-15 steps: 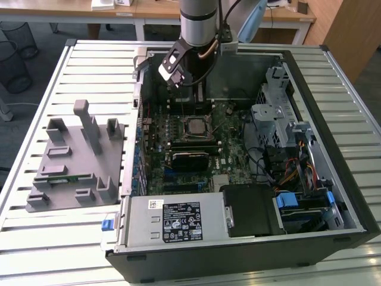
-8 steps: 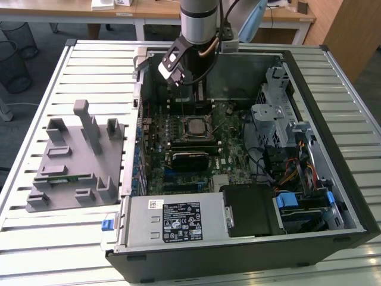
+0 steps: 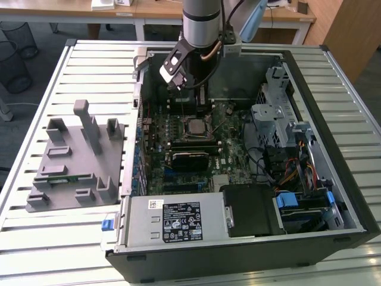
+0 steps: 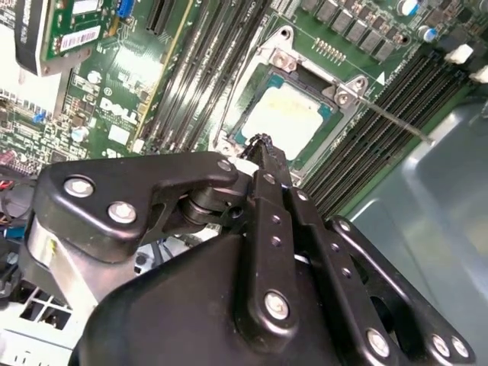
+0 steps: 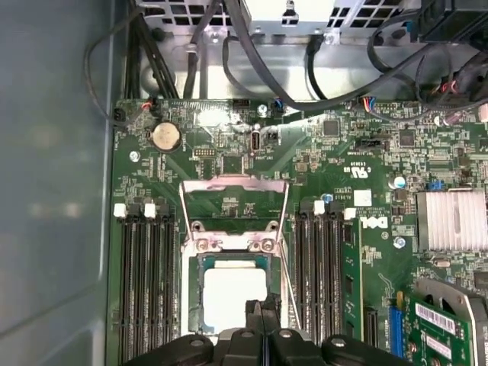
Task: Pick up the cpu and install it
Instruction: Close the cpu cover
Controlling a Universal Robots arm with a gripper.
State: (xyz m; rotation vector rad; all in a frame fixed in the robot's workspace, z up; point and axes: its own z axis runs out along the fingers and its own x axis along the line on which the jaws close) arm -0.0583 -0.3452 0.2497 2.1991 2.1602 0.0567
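Finding: the cpu (image 5: 235,293) lies flat in the motherboard socket (image 5: 195,305), silver top up. The hinged retention frame (image 5: 235,200) stands open, so the chip is judged seated but not clamped. The gripper (image 5: 261,307) hangs over one edge of the cpu, fingers pressed together and gripping nothing, which suggests the chip rests on its own in the open computer case (image 3: 238,253).

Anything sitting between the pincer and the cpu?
Nothing visible. The cpu lies uncovered, with the load plate swung back off it. The shut pincer hangs right over the chip's edge.
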